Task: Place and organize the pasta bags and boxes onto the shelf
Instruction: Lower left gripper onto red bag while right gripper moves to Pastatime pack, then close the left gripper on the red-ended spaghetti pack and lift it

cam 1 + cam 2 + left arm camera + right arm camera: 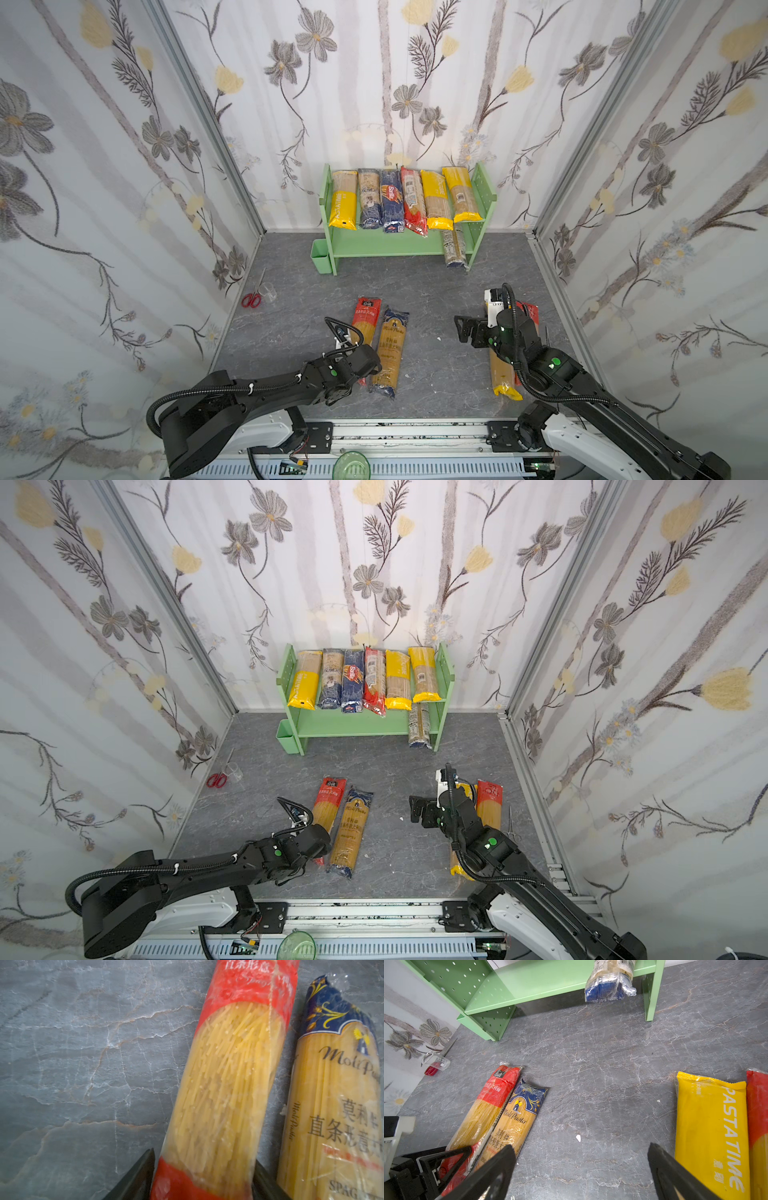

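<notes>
**Left claw astride red-ended bag; right claw wide, empty**

Left gripper [204, 1153]: jaws flank the near end of the red-ended bag [228, 1084], close against both sides; cannot tell if they pinch it. The bag lies on the table [436, 299], near centre-left, just beside the navy-ended bag [390, 353]. Right gripper [581, 1167]: spread wide over bare table. Shelf [395, 247], far centre: six packs [390, 199] on top, one pack [454, 247] lower right.
</notes>
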You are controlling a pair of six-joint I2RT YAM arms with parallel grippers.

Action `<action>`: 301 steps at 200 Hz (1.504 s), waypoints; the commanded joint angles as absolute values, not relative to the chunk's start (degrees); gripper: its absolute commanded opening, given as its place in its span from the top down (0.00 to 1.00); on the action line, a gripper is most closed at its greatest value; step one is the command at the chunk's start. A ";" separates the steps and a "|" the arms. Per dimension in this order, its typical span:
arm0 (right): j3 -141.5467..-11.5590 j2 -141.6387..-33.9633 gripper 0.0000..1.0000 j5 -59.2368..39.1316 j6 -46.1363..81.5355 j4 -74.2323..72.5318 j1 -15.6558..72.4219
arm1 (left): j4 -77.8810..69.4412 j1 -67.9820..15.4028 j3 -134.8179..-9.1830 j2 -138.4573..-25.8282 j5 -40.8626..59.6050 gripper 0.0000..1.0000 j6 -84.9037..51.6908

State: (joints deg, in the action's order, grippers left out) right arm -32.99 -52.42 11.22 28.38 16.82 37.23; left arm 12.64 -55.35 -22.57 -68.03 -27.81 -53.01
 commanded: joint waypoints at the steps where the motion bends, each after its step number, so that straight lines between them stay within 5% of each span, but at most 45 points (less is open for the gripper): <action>1: -32.82 -52.55 0.00 12.18 27.90 13.50 37.27 | 10.47 -54.95 -23.37 -68.64 -29.15 0.31 -50.82; 35: -32.75 -52.21 0.00 11.70 27.91 13.67 37.27 | 9.67 -55.00 -23.18 -68.03 -27.89 0.00 -52.16; 105: -31.95 -50.00 0.00 11.29 27.41 14.41 37.27 | 9.83 -61.32 -15.45 -61.45 -28.53 0.00 -60.15; 198: -31.69 -44.48 0.00 11.05 27.67 16.78 37.27 | 9.67 -66.67 -21.39 -82.15 -34.72 0.00 -61.80; 226: -31.86 -43.86 0.00 11.14 27.60 17.00 37.27 | 9.42 -68.79 -22.73 -88.30 -34.55 0.13 -63.80; 254: -31.77 -43.75 0.00 10.99 27.68 16.99 37.21 | 8.88 -70.53 -24.62 -93.30 -33.93 0.56 -64.33; 266: -31.81 -43.77 0.00 10.99 27.62 16.96 37.31 | 8.79 -70.84 -25.25 -94.43 -33.88 0.67 -64.29; 301: -31.91 -43.98 0.00 10.88 27.45 17.01 37.22 | 8.88 -70.91 -25.42 -93.39 -34.13 0.76 -63.61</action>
